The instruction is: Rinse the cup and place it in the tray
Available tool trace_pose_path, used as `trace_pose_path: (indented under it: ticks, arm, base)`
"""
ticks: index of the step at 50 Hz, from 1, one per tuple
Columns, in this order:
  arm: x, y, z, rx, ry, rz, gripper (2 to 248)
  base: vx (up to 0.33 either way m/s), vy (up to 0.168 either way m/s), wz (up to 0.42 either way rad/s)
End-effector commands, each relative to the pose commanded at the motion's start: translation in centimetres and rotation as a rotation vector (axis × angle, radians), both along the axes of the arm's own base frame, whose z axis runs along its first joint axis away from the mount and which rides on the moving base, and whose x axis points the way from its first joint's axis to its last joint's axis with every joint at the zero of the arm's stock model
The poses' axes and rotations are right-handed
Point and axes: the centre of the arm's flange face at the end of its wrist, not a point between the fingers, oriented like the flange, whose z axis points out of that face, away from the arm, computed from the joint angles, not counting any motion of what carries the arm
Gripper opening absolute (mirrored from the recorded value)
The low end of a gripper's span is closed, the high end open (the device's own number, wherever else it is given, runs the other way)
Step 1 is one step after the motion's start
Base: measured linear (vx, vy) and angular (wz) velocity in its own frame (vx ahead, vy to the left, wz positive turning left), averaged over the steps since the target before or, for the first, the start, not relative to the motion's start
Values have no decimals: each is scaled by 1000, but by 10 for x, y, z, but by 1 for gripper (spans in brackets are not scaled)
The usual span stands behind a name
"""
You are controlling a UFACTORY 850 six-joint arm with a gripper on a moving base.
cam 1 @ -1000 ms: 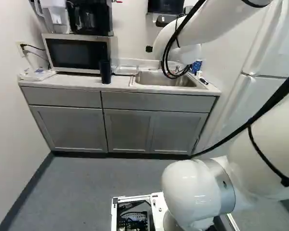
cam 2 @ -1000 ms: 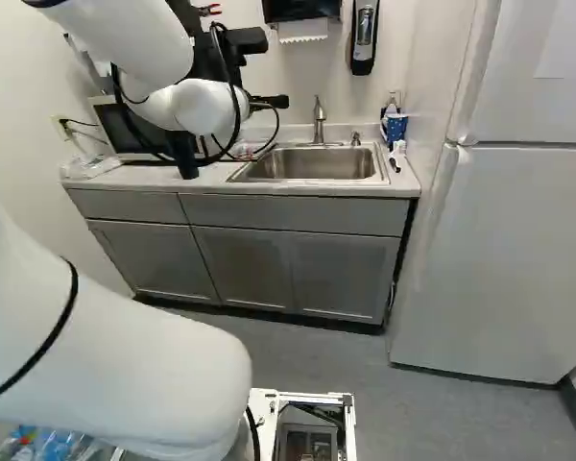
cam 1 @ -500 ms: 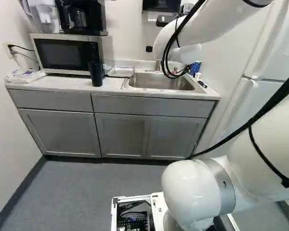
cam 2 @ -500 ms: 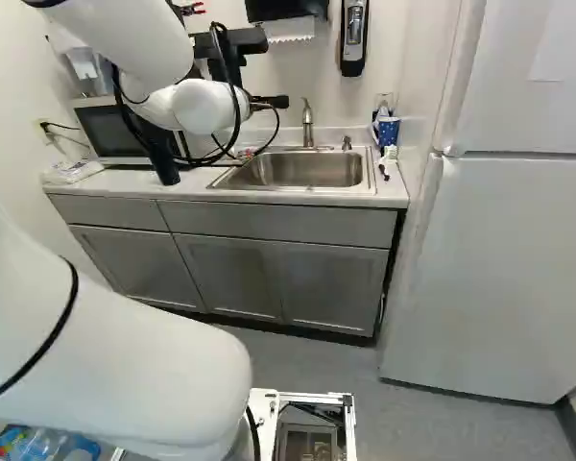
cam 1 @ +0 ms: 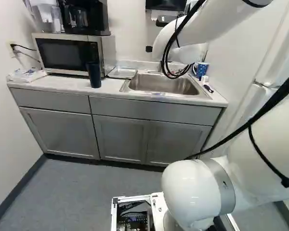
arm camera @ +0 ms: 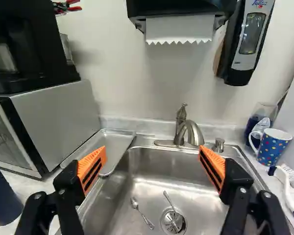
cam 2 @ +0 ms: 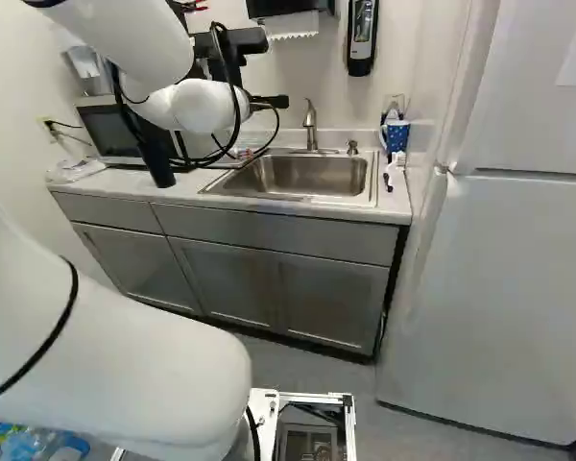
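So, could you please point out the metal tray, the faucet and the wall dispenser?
Metal tray [arm camera: 114,143], wrist view, on its bare bottom.
Faucet [arm camera: 191,128], wrist view, on its curved spout.
Wall dispenser [cam 2: 362,36], right base view, on its front.

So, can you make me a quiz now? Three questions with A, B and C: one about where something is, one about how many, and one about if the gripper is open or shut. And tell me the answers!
1. Where is the metal tray?
A) Inside the sink
B) On top of the microwave
C) On the counter, between the microwave and the sink

2. How many metal utensils lie in the sink?
A) Two
B) Five
C) None

3. How is the gripper?
A) Shut on a mug
B) Open, holding nothing
C) Shut, holding nothing

Answers:
1: C, because the left base view shows the tray with the microwave on one side and the sink on the other.
2: A, because the wrist view shows one beside the drain and one lying over it.
3: B, because its orange pads stand wide apart with nothing gripped between them.
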Motion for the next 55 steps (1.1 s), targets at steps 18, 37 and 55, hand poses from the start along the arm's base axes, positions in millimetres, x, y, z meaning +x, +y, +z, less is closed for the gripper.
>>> trace_pose_path:
  ticks: [18,37,55]
  arm:
    - [0,0,0,0,0,0,247]
    - [0,0,0,0,0,0,247]
    - [0,0,0,0,0,0,247]
  base:
    - [105,-95,132]
    - [97,-108,6]
    - [51,-31,-6]
